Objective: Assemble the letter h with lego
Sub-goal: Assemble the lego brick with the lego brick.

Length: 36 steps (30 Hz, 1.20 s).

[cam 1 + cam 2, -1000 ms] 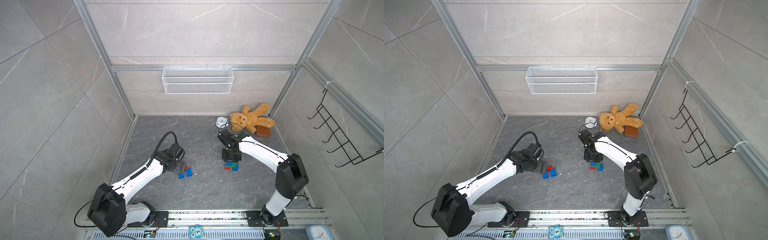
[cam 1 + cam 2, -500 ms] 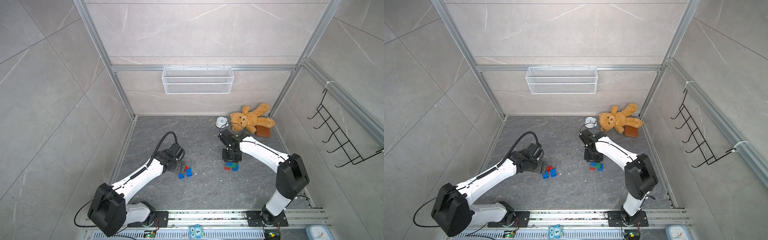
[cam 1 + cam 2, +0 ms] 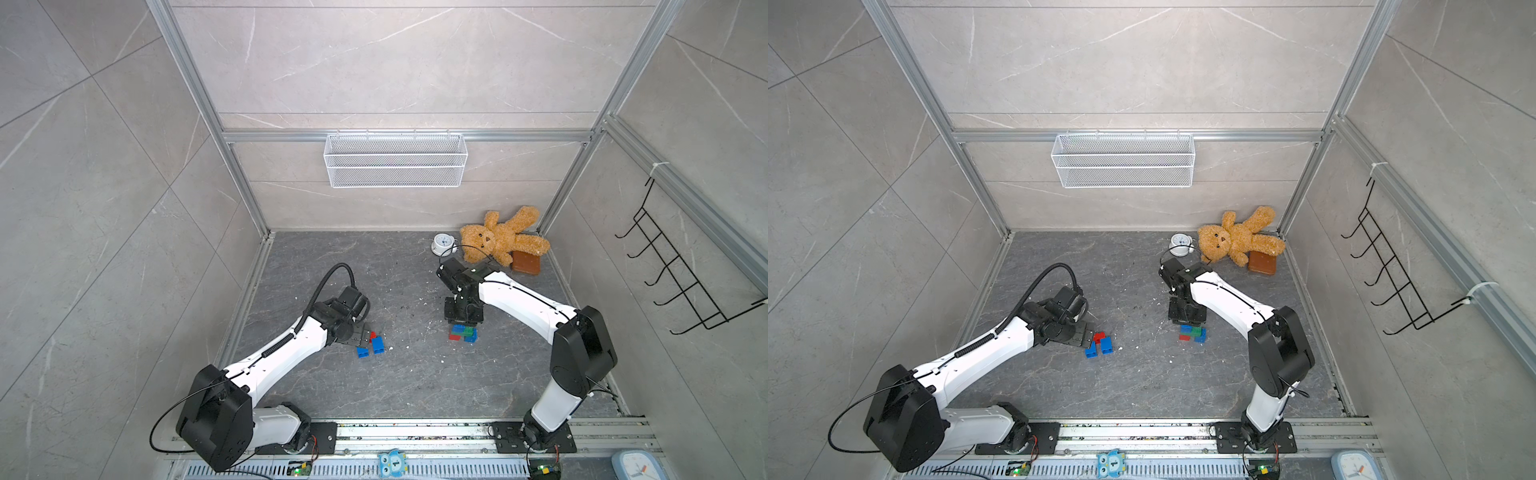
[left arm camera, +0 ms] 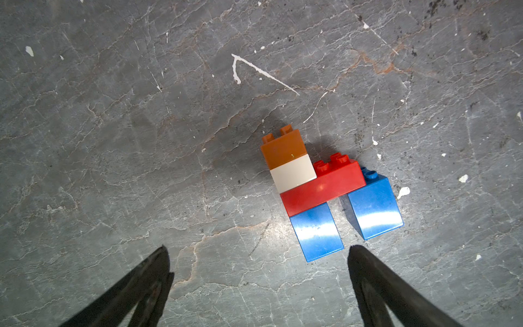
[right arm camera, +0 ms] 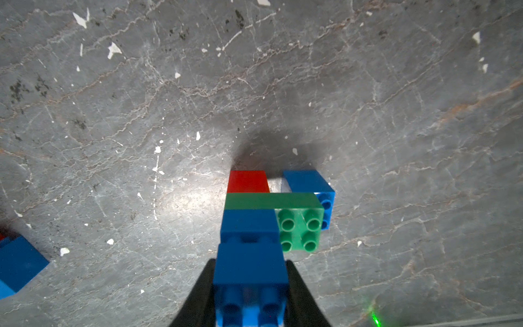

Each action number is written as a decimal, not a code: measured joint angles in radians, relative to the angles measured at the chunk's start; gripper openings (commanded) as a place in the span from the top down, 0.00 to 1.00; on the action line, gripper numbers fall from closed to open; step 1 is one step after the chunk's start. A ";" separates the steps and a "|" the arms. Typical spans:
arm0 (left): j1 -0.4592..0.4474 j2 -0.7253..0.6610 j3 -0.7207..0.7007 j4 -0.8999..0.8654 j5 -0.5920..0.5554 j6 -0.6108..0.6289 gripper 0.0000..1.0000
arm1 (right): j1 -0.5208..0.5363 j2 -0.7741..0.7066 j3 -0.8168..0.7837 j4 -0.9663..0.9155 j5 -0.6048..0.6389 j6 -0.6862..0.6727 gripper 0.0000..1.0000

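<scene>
Two groups of lego lie on the grey floor. In the left wrist view, a flat assembly shows a brown brick [image 4: 283,147], a white brick [image 4: 293,172], a long red brick [image 4: 322,186] and two blue legs [image 4: 317,229]. My left gripper [image 4: 258,250] hovers open just short of it, seen in both top views [image 3: 361,332] [image 3: 1086,334]. My right gripper [image 5: 250,263] is shut on a blue brick [image 5: 250,271] that rests on another blue brick [image 5: 249,223]. This one sits on a green brick [image 5: 300,229] spanning a red brick [image 5: 247,181] and a blue brick [image 5: 308,181].
A teddy bear [image 3: 500,237], a small alarm clock [image 3: 442,243] and a smooth brown block [image 3: 525,262] lie at the back right corner. A wire basket [image 3: 395,160] hangs on the back wall. A black hook rack [image 3: 681,282] hangs on the right wall.
</scene>
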 measured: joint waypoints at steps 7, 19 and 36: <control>0.000 0.000 0.000 0.000 0.000 0.000 0.00 | -0.014 0.021 0.032 -0.025 -0.013 -0.010 1.00; 0.000 0.000 0.000 0.000 0.000 0.000 0.00 | -0.017 0.032 0.050 -0.048 -0.024 -0.028 1.00; 0.000 0.000 0.000 0.000 -0.001 0.002 0.00 | -0.036 0.032 0.043 -0.036 -0.044 -0.055 1.00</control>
